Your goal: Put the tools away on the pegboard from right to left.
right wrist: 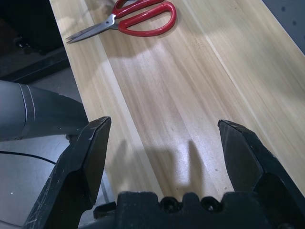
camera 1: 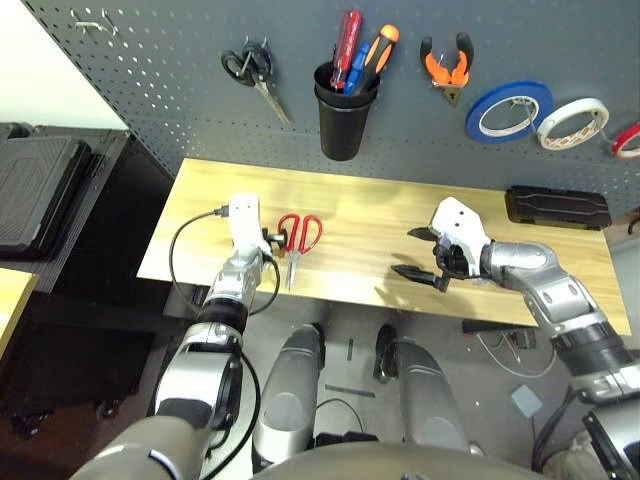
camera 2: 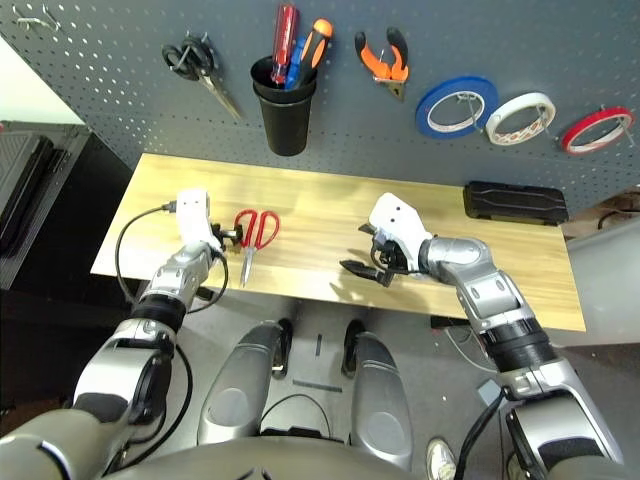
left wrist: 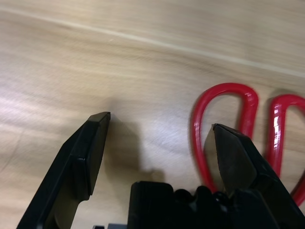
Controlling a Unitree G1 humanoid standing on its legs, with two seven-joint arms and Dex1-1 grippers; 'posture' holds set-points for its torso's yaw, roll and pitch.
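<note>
My black cup (camera 1: 342,112) on the pegboard (camera 1: 200,60) has a red-handled screwdriver (camera 1: 346,50), something blue and an orange-and-black handle in it; the red-handled scissors (camera 1: 295,248) lie on the table's left side (camera 1: 350,200), beside my left gripper (left wrist: 162,121); both it and my right gripper (right wrist: 165,121) are open, nothing gripped.

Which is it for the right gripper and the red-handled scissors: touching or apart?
Apart. In the right wrist view, bare tabletop separates the right gripper from the red-handled scissors.
</note>
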